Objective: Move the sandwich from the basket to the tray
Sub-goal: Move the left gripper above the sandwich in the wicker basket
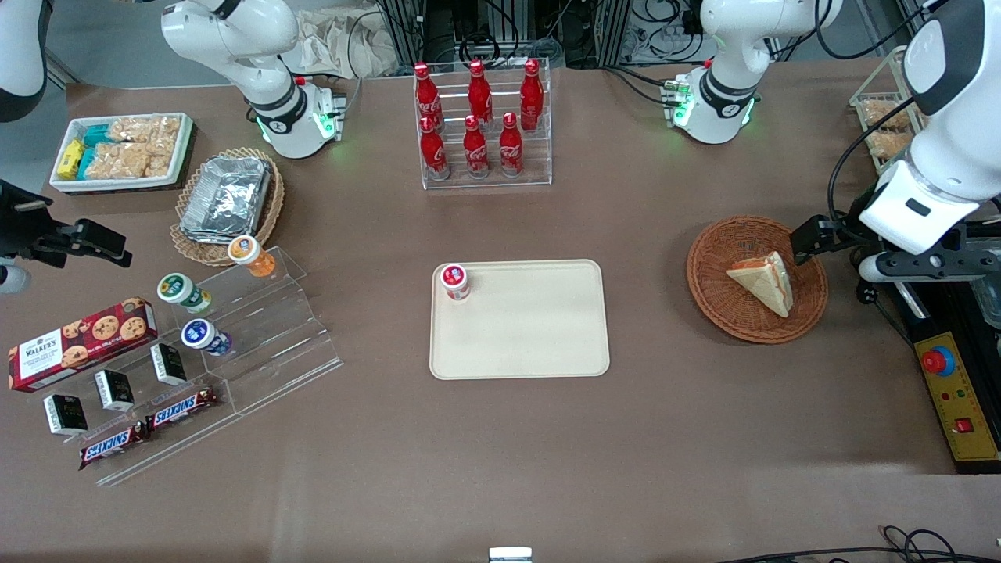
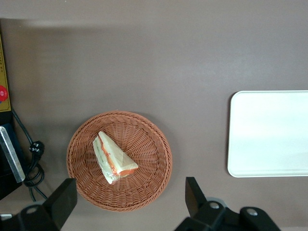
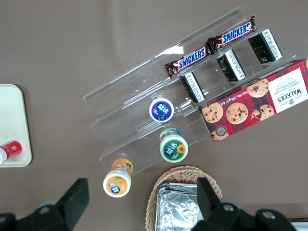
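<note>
Gripper spread wide above basket rim.
Risk: fingers snag the weave or crush the sandwich.

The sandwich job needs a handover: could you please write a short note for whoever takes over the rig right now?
Gripper: the left arm's gripper is open, holds nothing, and hangs above the round reddish-brown wicker basket.
Things: the triangular white-bread sandwich lies in that basket. The flat beige rectangular tray lies toward the table's middle, with a small red-lidded cup in one corner.
Done: nothing yet; the sandwich is not grasped.
Left: descend, grasp the sandwich, carry it over, set it on the tray's bare part.
</note>
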You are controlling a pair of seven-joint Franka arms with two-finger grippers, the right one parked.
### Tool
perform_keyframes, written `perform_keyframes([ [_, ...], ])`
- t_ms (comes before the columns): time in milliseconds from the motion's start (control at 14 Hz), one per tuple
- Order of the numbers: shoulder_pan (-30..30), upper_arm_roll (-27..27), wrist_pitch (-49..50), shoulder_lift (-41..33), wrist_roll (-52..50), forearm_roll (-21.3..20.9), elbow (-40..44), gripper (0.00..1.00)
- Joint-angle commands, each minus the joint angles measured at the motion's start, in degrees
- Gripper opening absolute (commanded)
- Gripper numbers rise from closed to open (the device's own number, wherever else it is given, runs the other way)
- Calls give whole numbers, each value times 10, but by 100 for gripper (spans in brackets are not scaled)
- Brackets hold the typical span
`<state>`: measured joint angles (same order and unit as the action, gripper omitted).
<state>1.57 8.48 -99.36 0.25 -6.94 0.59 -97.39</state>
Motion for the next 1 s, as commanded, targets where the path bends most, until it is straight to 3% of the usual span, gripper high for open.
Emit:
perform_keyframes([
  [0,-9,-4,9,5,8,7,11,100],
  [929,-2,-7,21,10,-12,14,12,100],
])
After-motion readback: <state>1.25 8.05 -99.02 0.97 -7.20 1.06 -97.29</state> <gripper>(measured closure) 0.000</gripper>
